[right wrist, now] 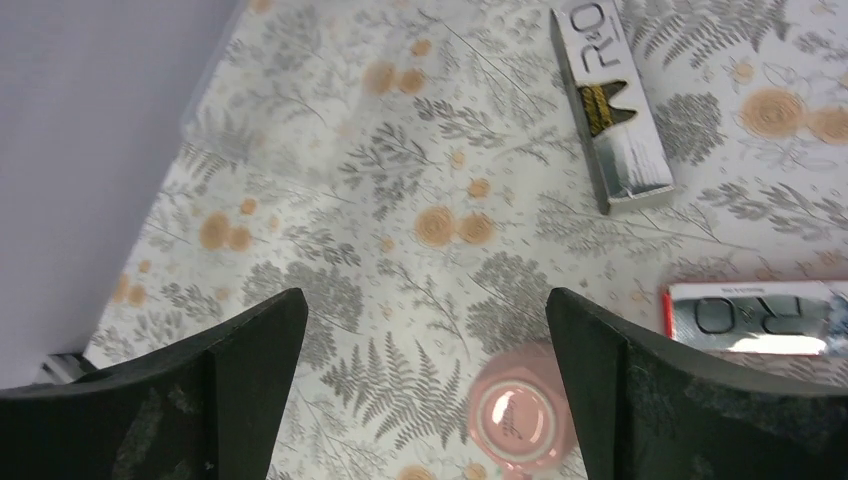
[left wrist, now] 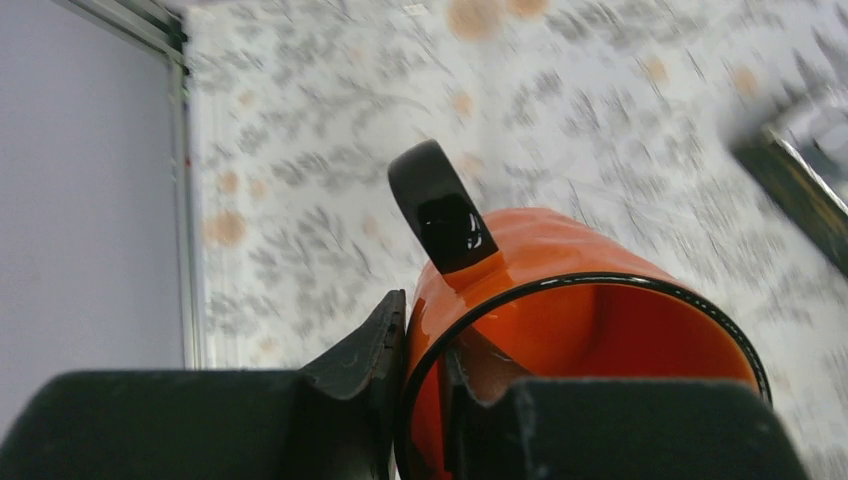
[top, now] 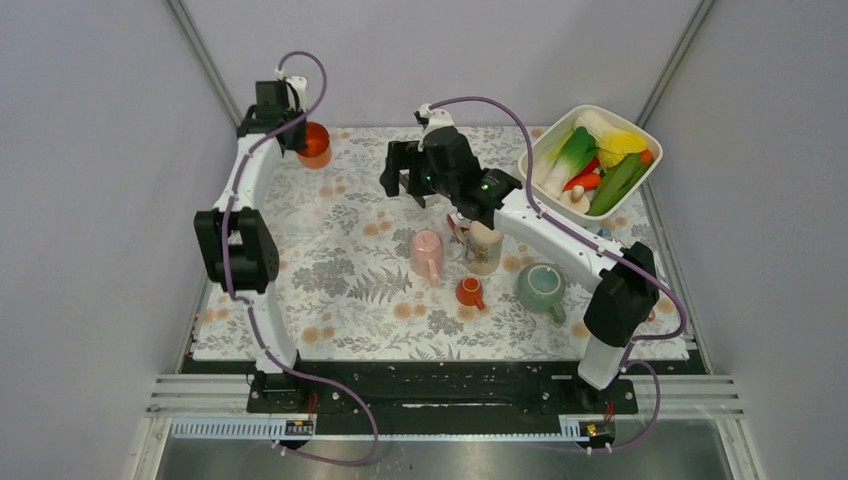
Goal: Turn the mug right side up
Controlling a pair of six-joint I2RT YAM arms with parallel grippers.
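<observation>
I count five drinking vessels: one orange mug (top: 316, 147) far to the left of the basket (top: 640, 128), and one pink mug (top: 427, 253), one cream mug (top: 484, 250), one small orange cup (top: 469, 292) and one green mug (top: 540, 287), these four together left of the basket and nearer than it. There is one basket, holding several vegetables (top: 590, 160) that overlap too much to count exactly. There are also two boxes, one silver box (right wrist: 611, 105) and one red-ended box (right wrist: 757, 317), and two arms, the left arm (top: 240, 245) and the right arm (top: 560, 235).
</observation>
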